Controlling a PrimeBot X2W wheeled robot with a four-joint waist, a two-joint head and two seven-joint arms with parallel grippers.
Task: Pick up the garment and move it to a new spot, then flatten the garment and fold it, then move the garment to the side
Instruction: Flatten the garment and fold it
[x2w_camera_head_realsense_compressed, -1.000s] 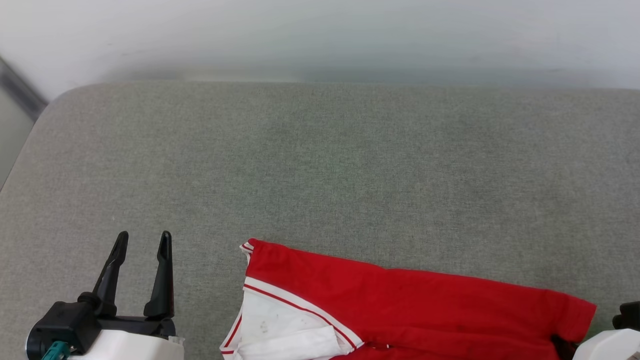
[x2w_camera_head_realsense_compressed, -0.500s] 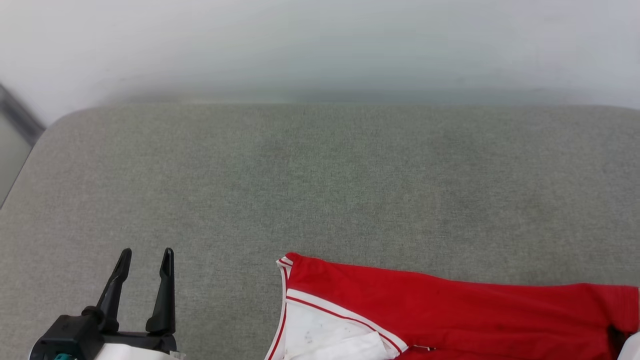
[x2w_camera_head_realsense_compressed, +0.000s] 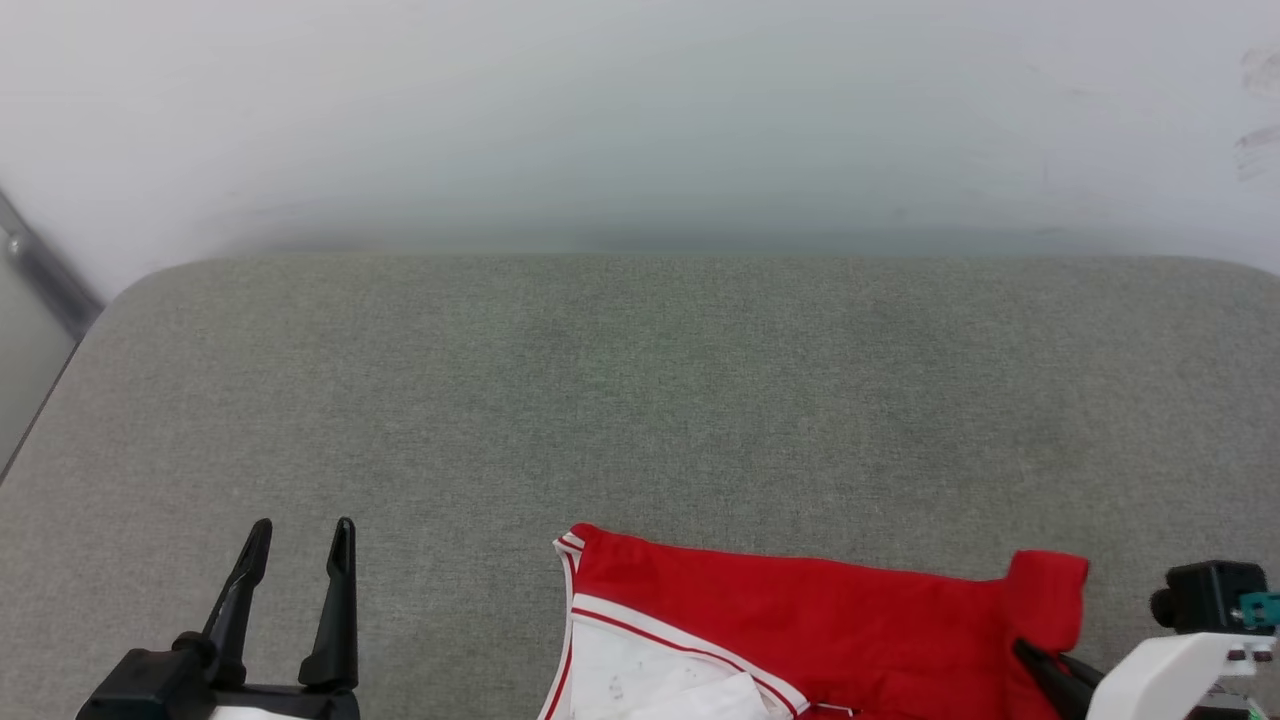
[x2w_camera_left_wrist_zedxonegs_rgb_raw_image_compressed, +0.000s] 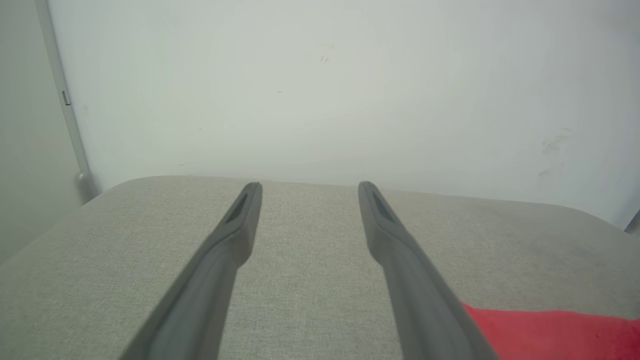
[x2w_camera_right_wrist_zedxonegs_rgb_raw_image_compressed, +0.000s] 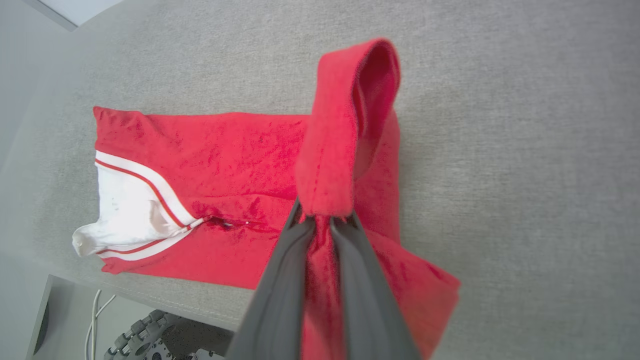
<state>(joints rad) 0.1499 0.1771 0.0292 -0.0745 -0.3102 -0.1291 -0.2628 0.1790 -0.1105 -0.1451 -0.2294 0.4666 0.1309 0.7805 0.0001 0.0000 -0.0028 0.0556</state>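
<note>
Your right gripper (x2w_camera_right_wrist_zedxonegs_rgb_raw_image_compressed: 324, 217) is clenched on the garment (x2w_camera_head_realsense_compressed: 800, 640), a small red jersey-style shirt with a white sleeve and red-white striped trim. The two long dark fingers (x2w_camera_right_wrist_zedxonegs_rgb_raw_image_compressed: 280, 280) run almost together and pinch the red hem end between their tips. Above the pinch, a strip of red cloth stands up and curls over in a loop, lifted off the rest of the shirt.

In the head view this arm comes in from the lower right. Its pale white forearm (x2w_camera_head_realsense_compressed: 1170, 670) angles up and to the left, and the dark fingers reach into the raised right end of the red cloth.

The garment lies along the near edge of the grey woven-fabric pad (x2w_camera_head_realsense_compressed: 640, 400), in the lower middle and right of the head view. It forms a long red band. The white sleeve and striped trim are at its left end, and the pinched end is at its right. In the right wrist view, most of the shirt lies flat on the pad behind the lifted strip.

Your left gripper (x2w_camera_head_realsense_compressed: 303, 524) sits at the lower left, spread wide with nothing between its fingers. It is well apart from the garment's striped end. In the left wrist view its fingers (x2w_camera_left_wrist_zedxonegs_rgb_raw_image_compressed: 235, 235) point level, high over the pad, toward the plain white wall (x2w_camera_left_wrist_zedxonegs_rgb_raw_image_compressed: 320, 90), and a patch of red cloth shows at the lower right.
</note>
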